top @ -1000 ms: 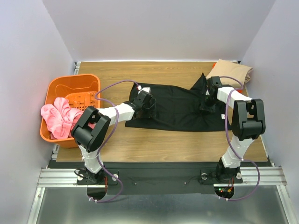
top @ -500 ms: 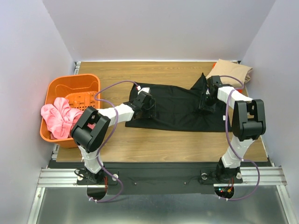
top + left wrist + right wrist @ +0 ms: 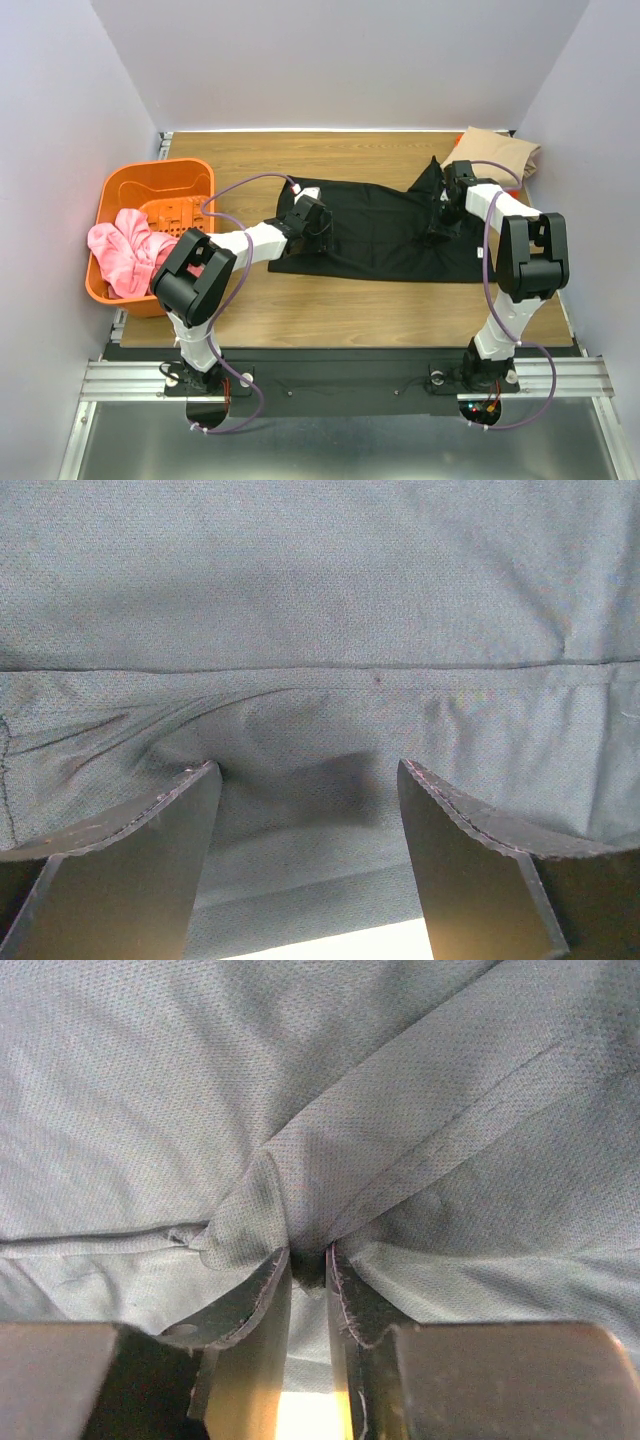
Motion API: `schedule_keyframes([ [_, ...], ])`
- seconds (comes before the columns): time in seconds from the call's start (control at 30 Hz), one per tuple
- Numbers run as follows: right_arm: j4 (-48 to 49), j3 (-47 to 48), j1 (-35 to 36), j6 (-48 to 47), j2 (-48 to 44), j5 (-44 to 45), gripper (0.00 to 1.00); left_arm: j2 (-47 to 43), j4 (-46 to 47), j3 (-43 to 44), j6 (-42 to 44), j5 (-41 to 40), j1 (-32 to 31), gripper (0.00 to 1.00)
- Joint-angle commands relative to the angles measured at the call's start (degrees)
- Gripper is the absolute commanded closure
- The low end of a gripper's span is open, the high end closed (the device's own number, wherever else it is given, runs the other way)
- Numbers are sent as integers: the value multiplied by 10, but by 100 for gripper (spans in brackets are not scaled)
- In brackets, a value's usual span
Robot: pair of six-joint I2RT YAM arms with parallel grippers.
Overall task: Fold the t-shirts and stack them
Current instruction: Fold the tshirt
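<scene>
Well, we count three soft things and one basket. One black t-shirt [image 3: 385, 235] lies spread out flat in the middle of the wooden tabletop [image 3: 300, 300]. One tan t-shirt [image 3: 497, 152] sits folded in the far right corner, well apart from the basket. One orange basket [image 3: 150, 185] stands at the left edge, and one pink cloth [image 3: 125, 255] hangs out over its near side.

We see two arms, and each arm has one pincer. The left pincer [image 3: 315, 222] is down on the left end of the black t-shirt. Its two fingers [image 3: 130, 860] stand wide apart. The cloth lies loose between them, so it holds nothing.

The right pincer [image 3: 440, 218] is down on the right part of the same shirt. Its two fingertips [image 3: 255, 1305] are almost together, and they pinch a little bunched fold of the black cloth. Creases run out from that pinch.
</scene>
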Motion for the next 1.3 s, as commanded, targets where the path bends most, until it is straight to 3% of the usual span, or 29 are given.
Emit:
schedule_keyframes([
  [0.0, -1, 18, 6, 0, -7, -7, 78, 3, -67, -27, -12, 4, -4, 16],
  [0.23, -5, 51, 6, -3, -2, 0, 98, 2, -68, -31, -13, 3, -3, 17],
  [0.57, -16, 137, 5, -11, 64, 10, 98, -7, -67, -45, -19, 3, -3, 17],
  [0.77, -14, 199, 5, -7, 101, 0, 59, -7, -69, -45, -18, 4, -4, 17],
  [0.8, -14, 208, 5, -7, 102, -3, 56, -7, -68, -44, -18, 4, -3, 17],
  [0.97, -14, 252, 6, -10, 92, -3, 46, -4, -70, -39, -17, 4, -4, 17],
  [1.27, -11, 211, 6, -4, 32, 33, 42, -2, -72, -37, -16, 4, -5, 16],
])
